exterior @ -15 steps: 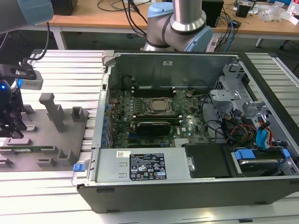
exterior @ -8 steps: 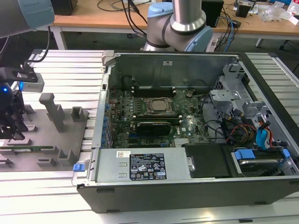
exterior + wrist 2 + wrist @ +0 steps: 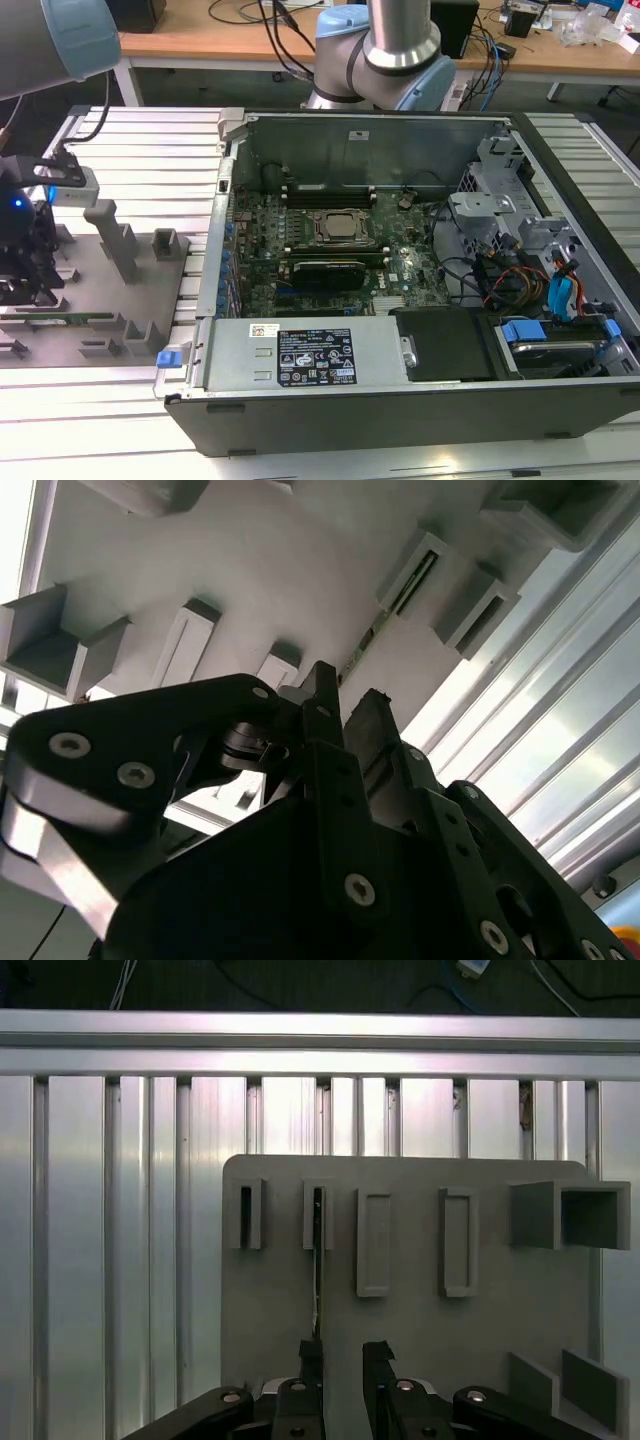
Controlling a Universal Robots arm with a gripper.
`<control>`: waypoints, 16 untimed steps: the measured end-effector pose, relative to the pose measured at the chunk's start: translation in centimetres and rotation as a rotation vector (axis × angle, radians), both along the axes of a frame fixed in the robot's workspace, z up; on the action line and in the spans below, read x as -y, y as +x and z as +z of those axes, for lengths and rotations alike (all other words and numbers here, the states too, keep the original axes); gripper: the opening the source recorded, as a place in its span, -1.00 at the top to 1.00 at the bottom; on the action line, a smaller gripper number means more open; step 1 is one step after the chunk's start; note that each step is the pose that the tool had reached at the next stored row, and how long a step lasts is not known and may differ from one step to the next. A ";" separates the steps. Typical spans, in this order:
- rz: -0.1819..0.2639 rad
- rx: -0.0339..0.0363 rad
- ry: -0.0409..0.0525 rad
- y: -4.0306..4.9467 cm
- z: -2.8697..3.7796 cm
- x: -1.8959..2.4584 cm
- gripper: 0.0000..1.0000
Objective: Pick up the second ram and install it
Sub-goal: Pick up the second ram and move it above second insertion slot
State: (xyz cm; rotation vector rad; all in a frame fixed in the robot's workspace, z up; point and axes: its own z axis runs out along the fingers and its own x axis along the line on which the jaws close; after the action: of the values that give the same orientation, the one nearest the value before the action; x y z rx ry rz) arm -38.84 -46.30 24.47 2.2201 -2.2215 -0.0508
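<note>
In the exterior view, the claw (image 3: 22, 293) hangs at the exterior view's left edge, over the near end of the grey plastic tray (image 3: 140, 300) on the slatted bench (image 3: 150, 150). The second ram (image 3: 70, 318) shows as a thin green strip low on the exterior view's left, right under the claw. Its long axis runs across the frame towards the open computer case (image 3: 400, 410). The black memory slots (image 3: 330, 188) on the motherboard lie well apart from it, near the middle of the exterior view. I cannot judge the finger gap from here.

In the second wrist view, the claw (image 3: 347, 695) is open, its two dark fingers parted by a narrow gap. The ram (image 3: 365, 640) stands on edge in the tray (image 3: 300, 560), its thin top edge leading from a slotted block straight towards that gap.

In the first wrist view, the claw (image 3: 343, 1355) again has its fingers apart and nothing pinched between them. The ram (image 3: 317, 1260) is a fine line running from one slotted block of the tray (image 3: 280, 1310) towards the fingertips. Its long axis points along the fingers and lies across their closing direction. It lines up with the inner face of one finger (image 3: 311, 1355), not the middle of the gap. I judge the claw is slightly off centre over the ram, with the other finger standing clear of it.
</note>
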 end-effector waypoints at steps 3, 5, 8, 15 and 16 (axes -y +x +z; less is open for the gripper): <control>0.000 0.0003 0.0004 0.00 -0.52 0.52 0.40; 0.000 0.0000 0.0001 -0.01 -1.03 0.57 0.40; 0.001 0.0002 0.0000 -0.01 -1.86 0.67 0.40; 0.005 0.0000 -0.0019 -0.19 -3.06 0.70 0.40; 0.006 0.0001 -0.0023 -0.24 -3.32 0.71 0.40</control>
State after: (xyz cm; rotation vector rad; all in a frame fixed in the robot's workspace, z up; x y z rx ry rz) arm -39.08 -47.01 21.15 2.2253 -2.2141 -0.0481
